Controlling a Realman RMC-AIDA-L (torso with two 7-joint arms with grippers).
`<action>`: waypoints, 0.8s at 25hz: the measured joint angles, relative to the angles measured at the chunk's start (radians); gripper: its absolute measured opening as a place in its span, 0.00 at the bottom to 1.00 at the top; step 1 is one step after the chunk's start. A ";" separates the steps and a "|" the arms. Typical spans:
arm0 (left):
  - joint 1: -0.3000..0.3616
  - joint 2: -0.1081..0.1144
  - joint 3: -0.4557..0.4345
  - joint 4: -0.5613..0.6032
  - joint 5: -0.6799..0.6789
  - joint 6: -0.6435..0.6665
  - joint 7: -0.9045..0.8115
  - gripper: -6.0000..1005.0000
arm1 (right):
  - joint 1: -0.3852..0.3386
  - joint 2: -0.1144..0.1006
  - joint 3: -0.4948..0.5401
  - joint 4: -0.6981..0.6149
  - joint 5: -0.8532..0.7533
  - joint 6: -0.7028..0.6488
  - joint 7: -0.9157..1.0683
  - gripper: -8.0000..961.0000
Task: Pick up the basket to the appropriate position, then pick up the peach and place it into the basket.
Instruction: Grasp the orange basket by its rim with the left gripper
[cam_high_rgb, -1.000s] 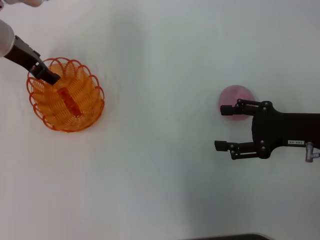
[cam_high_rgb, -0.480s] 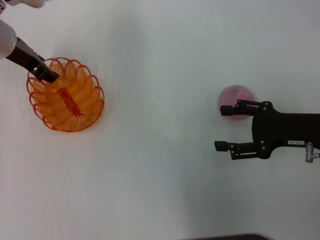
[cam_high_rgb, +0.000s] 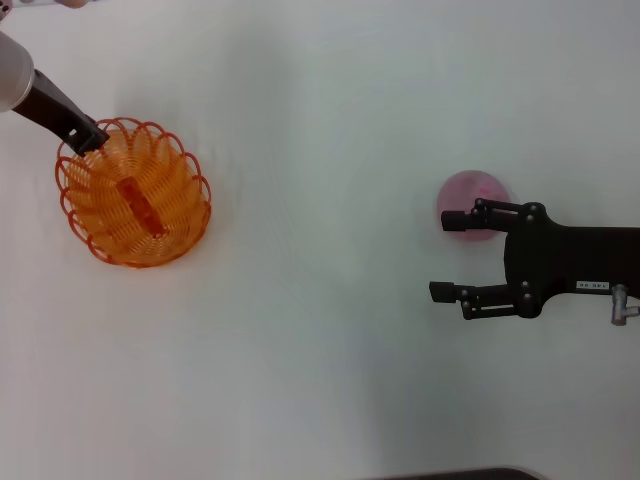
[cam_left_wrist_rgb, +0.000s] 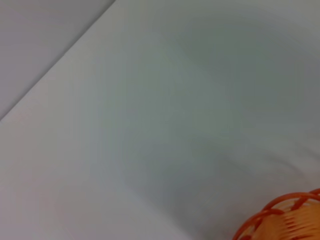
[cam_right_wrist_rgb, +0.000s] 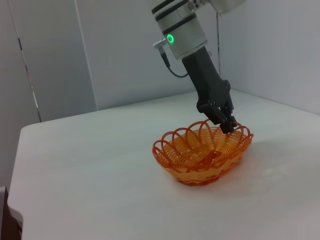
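The orange wire basket (cam_high_rgb: 135, 192) sits on the white table at the far left. It also shows in the right wrist view (cam_right_wrist_rgb: 202, 150), and a bit of its rim shows in the left wrist view (cam_left_wrist_rgb: 287, 215). My left gripper (cam_high_rgb: 88, 133) is at the basket's back-left rim, its fingers closing on a rim loop, as the right wrist view (cam_right_wrist_rgb: 226, 121) shows. The pale pink peach (cam_high_rgb: 473, 193) lies on the right. My right gripper (cam_high_rgb: 442, 255) is open and empty just in front of the peach, with one finger (cam_high_rgb: 462, 218) overlapping the peach's near edge.
The white table (cam_high_rgb: 320, 330) stretches between the basket and the peach. A grey wall (cam_right_wrist_rgb: 115, 50) stands behind the table's far edge. A dark strip (cam_high_rgb: 450, 474) lies at the near edge.
My left gripper has partly closed at the basket's back-left rim. The basket has shifted slightly. The right arm and the peach have not moved.
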 joint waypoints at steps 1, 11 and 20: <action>0.000 0.000 0.000 0.000 0.000 0.002 0.000 0.21 | 0.000 0.000 0.000 0.000 0.000 0.000 0.000 0.93; 0.000 0.003 -0.004 0.007 0.000 0.038 -0.020 0.14 | 0.005 0.000 0.000 0.000 -0.001 0.000 0.000 0.93; -0.016 0.009 -0.014 0.071 0.000 0.178 -0.119 0.14 | 0.002 0.000 0.000 0.000 0.003 0.000 -0.004 0.93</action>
